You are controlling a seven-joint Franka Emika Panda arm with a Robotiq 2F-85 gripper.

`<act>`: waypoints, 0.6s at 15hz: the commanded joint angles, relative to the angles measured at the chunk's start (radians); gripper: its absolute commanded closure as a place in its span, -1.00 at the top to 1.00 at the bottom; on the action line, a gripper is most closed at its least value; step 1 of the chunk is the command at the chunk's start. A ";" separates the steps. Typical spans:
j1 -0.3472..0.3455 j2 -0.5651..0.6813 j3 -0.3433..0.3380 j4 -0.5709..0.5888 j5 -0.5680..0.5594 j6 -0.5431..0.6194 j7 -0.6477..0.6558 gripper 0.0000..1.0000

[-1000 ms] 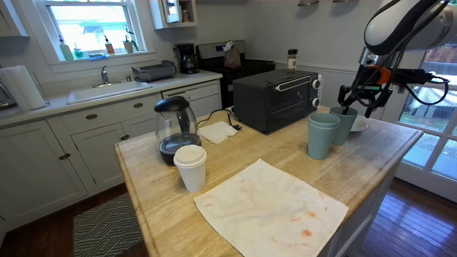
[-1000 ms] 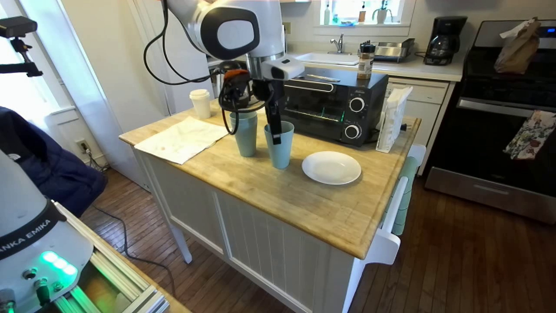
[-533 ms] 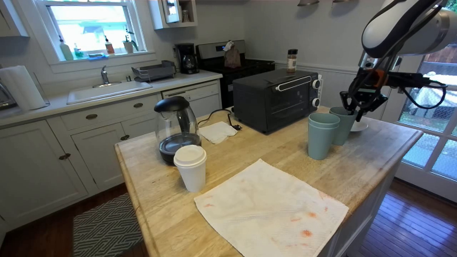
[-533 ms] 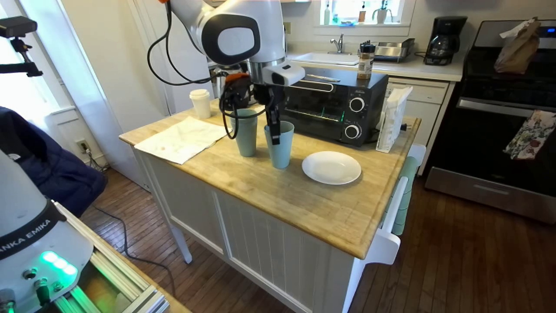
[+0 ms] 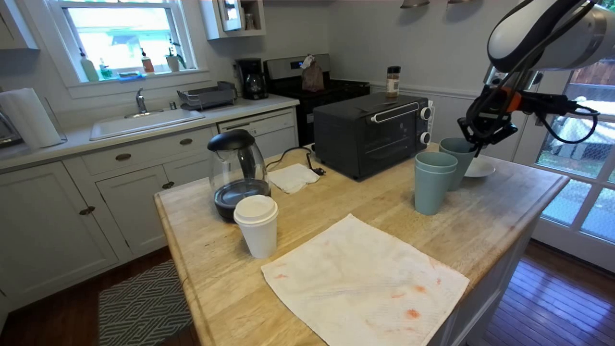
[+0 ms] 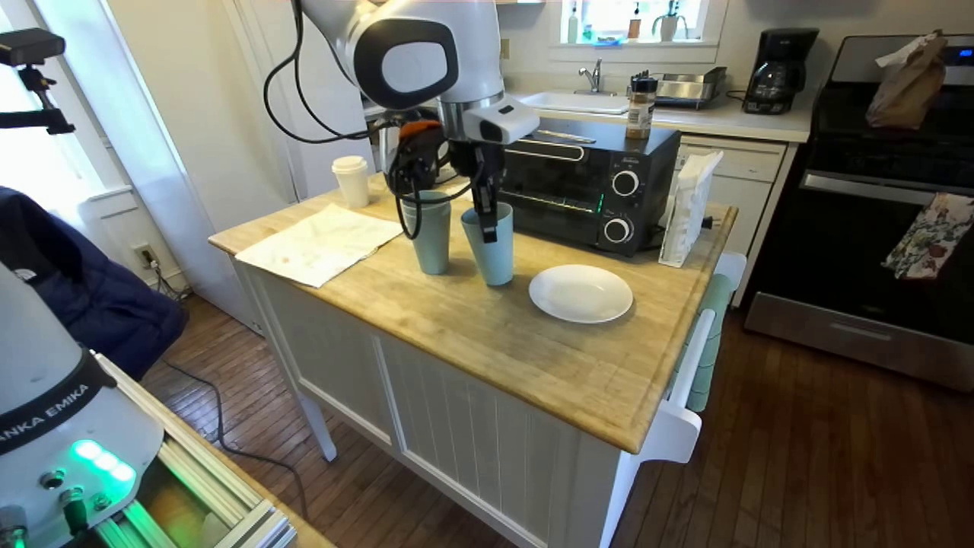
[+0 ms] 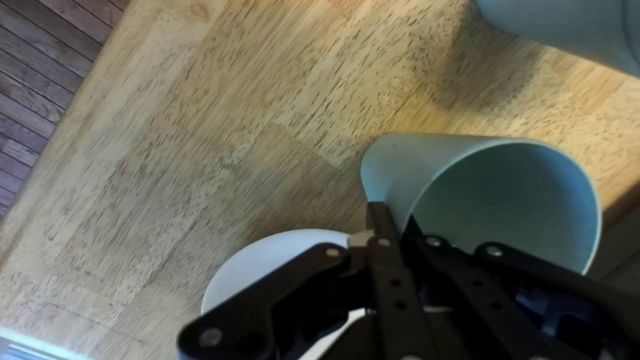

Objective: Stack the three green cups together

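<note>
Teal and tilted, the lone cup [image 7: 480, 185] pinched in my claw [image 7: 398, 220] (one wall only) might swivel and knock the nested cups [image 5: 432, 186].

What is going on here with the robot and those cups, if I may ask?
The gripper holds one green cup pinched by the rim, and that cup is tilted. The other two cups are already nested and stand upright beside it on the table. The stack of three lacks only the held cup; whether its base is off the table, I cannot tell.
</note>
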 commanded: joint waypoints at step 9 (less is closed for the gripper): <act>0.000 -0.300 0.008 -0.010 0.044 -0.169 -0.082 -0.98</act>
